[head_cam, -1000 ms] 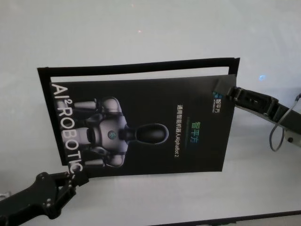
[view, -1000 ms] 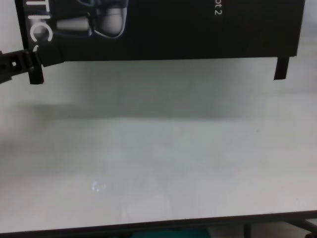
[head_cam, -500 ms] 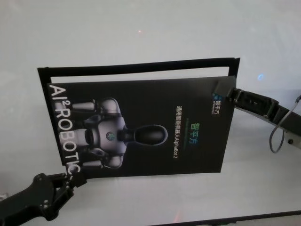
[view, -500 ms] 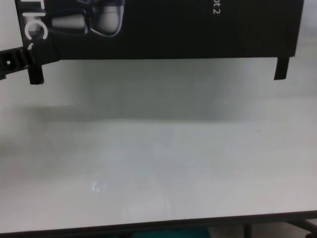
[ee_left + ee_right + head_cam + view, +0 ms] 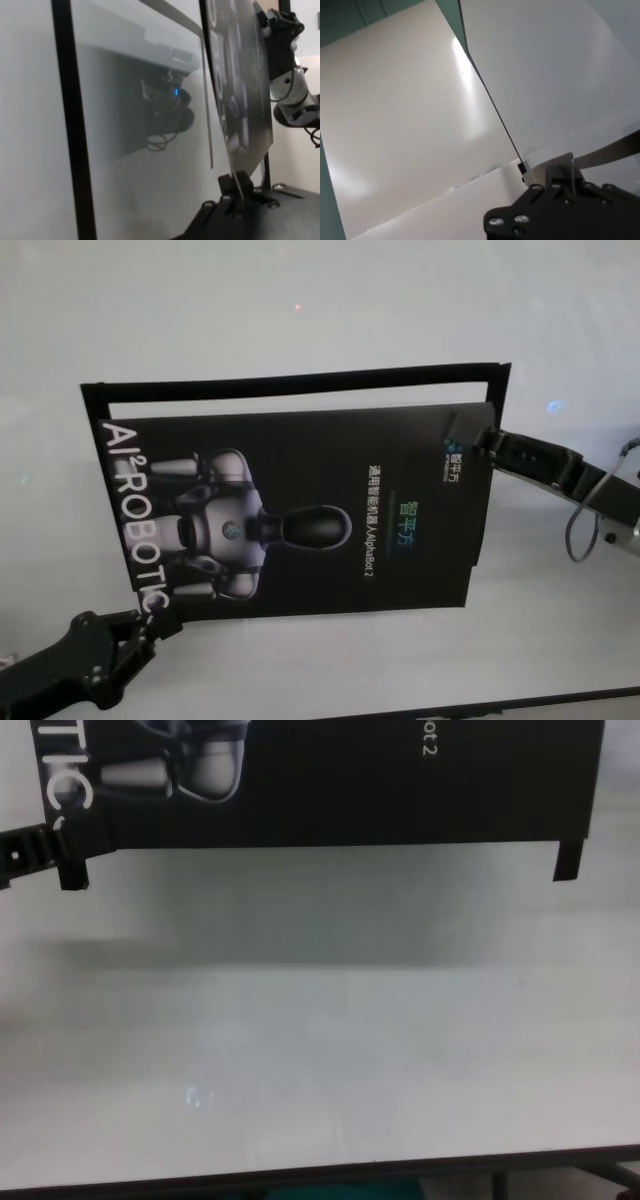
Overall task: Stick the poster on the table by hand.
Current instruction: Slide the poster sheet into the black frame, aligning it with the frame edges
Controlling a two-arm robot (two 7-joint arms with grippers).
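The poster (image 5: 300, 510) is a glossy black sheet with white lettering and a silver-grey robot image. Both grippers hold it a little above the white table (image 5: 300, 300). My left gripper (image 5: 150, 612) is shut on its near left corner by the lettering. My right gripper (image 5: 468, 438) is shut on its far right corner. In the left wrist view the poster (image 5: 240, 100) shows edge-on, pinched in the left gripper (image 5: 235, 189). In the right wrist view the right gripper (image 5: 559, 172) grips the sheet's pale back (image 5: 545, 65). In the chest view the poster's near edge (image 5: 330, 790) hangs above the table (image 5: 320, 1050).
Narrow black tape strips (image 5: 300, 380) form a frame on the table beyond and beside the poster. Their near ends (image 5: 568, 860) show below the poster in the chest view. The table's dark front edge (image 5: 320, 1170) is close to me.
The poster and my right gripper have shifted slightly to the left. My left gripper has moved a little nearer with its corner. Both grips are unchanged.
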